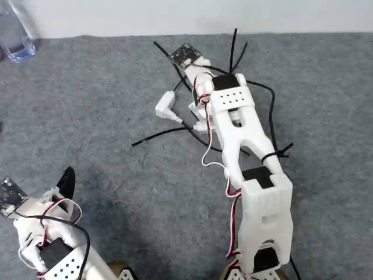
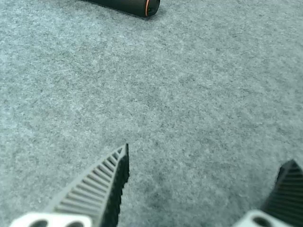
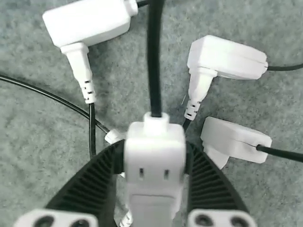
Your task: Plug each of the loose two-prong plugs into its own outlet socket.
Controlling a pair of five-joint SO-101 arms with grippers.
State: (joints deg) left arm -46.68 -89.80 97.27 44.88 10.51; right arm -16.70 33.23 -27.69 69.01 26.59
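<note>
Far to the left of the socket block (image 3: 154,163), my left claw (image 2: 207,156) hung low over the grey carpet (image 2: 189,71) with its fingers spread wide and nothing between them. I judged it parked there to stay out of the tangle of black leads (image 1: 271,116) around the block. A black cylinder (image 2: 128,4) lay on the carpet ahead of it, and a clear bottle (image 1: 14,35) stood farther still from the block, at the carpet's far left edge.

Closer in, another socket block with a plug already in it lay flat to the left of the block, near it but not touching.

My right claw (image 3: 154,146) was clamped on the socket block itself, one ribbed finger against each side wall. The block's own thick lead ran straight out ahead. I held it by the sides, I think, so that its two slots stayed uncovered and it could not slide under a push.

On the side of the block away from the first plug, a second filled socket block lay near it. A third filled socket block sat just beside it, close against my finger. I could see no prongs on any of them. Nothing sat in the block's slots, so I reckoned this socket was not yet filled.
</note>
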